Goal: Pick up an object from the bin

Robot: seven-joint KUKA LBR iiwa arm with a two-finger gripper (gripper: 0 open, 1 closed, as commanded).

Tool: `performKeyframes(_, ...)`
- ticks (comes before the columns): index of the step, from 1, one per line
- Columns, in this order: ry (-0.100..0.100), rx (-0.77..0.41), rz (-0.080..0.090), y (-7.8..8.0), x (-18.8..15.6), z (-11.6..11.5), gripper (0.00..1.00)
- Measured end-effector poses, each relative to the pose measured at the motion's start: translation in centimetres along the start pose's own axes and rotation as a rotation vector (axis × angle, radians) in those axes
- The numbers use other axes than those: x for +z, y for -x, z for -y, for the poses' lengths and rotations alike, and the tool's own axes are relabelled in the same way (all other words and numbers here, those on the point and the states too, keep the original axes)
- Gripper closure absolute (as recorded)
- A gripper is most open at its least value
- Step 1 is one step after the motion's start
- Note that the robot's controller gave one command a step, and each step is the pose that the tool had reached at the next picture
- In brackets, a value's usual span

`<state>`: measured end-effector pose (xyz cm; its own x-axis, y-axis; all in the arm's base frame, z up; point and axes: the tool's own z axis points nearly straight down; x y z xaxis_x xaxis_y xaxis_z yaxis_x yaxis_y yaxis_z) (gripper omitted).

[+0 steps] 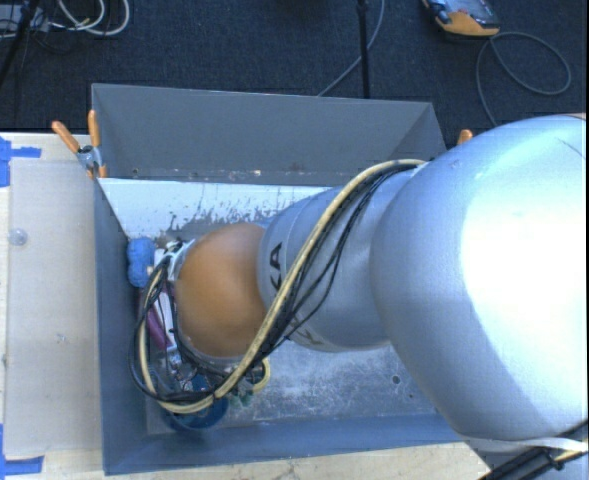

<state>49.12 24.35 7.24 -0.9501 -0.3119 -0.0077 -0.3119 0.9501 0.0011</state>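
**Grey bin (264, 138): reach judged under way**

Claw (179, 368), masked by the orange wrist cover (219, 288), is held low; its opening cannot be told. A blue lump (134, 263) is seen just behind it, a blue round thing (199, 415) just in front. Closing, then lifting, is called for.

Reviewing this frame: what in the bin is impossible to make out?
All in the camera view:
- Whatever lies under the arm's end: hidden by the orange cover and cables.
- Blue thing at the view's left: partly behind the cover, kind unclear.
- Blue thing by the near wall: mostly under cables, shape unclear.
- Right part of the bin floor: covered by the arm.
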Motion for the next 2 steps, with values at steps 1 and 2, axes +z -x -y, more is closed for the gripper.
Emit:
performKeyframes(1,0.000,0.000,0.000,0.00,0.00,0.00,1.00)
performKeyframes(2,-0.001,0.001,-0.003,-0.09,-0.35,0.02,1.00)
